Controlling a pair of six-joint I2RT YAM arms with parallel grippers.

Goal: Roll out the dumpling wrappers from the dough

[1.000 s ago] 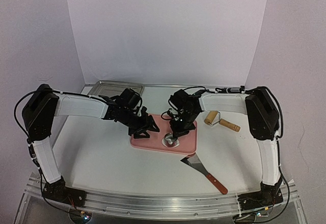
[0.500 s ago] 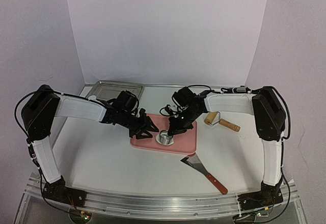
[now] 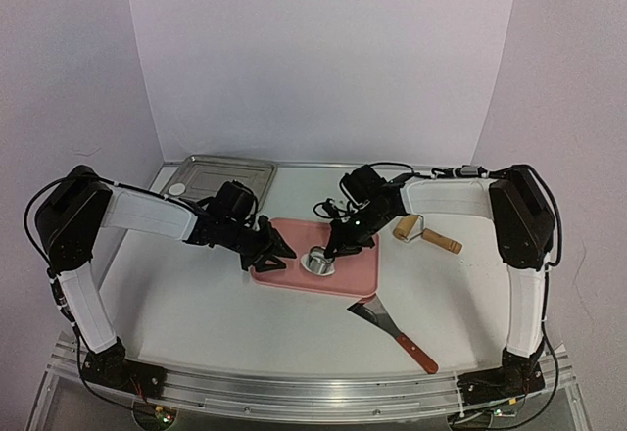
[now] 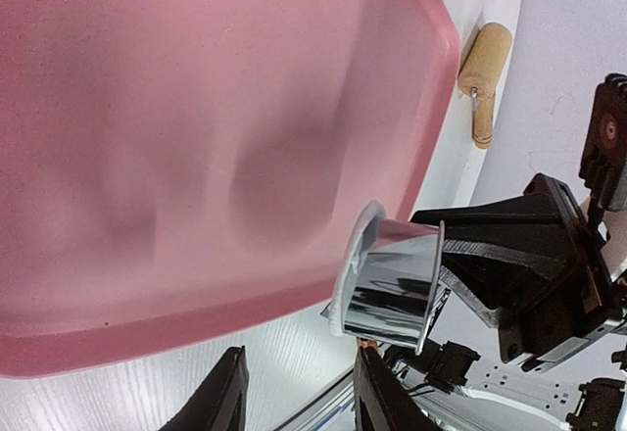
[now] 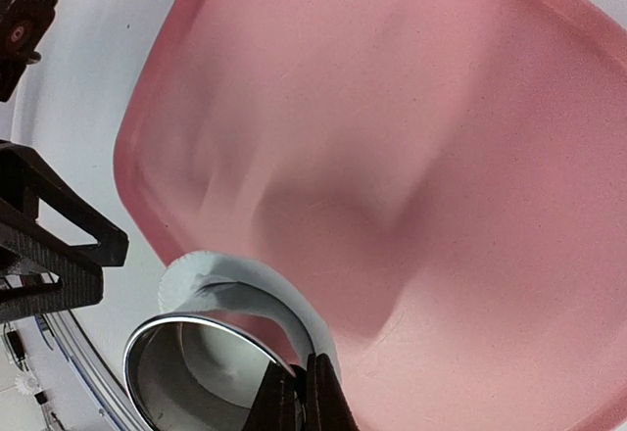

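Observation:
A pink board (image 3: 353,272) lies mid-table. My right gripper (image 5: 306,392) is shut on the rim of the metal ring cutter (image 5: 191,377), held tilted above the board's middle. A curved white strip of dough (image 5: 250,289) clings round the cutter's lower rim. My left gripper (image 4: 299,402) is open just left of the cutter (image 4: 392,289), low over the board's near-left edge, with nothing between its fingers (image 4: 220,402). One dumpling wrapper (image 3: 177,189), a small white disc, lies in the metal tray (image 3: 230,169).
A wooden rolling pin (image 3: 426,233) lies right of the board. A spatula (image 3: 397,331) with a red-brown handle lies near the front, right of centre. The metal tray stands at the back left by the white backdrop.
The right gripper has carried the cutter a little left and back, still over the board. The left gripper has sunk, drawn slightly left, and its jaws have narrowed.

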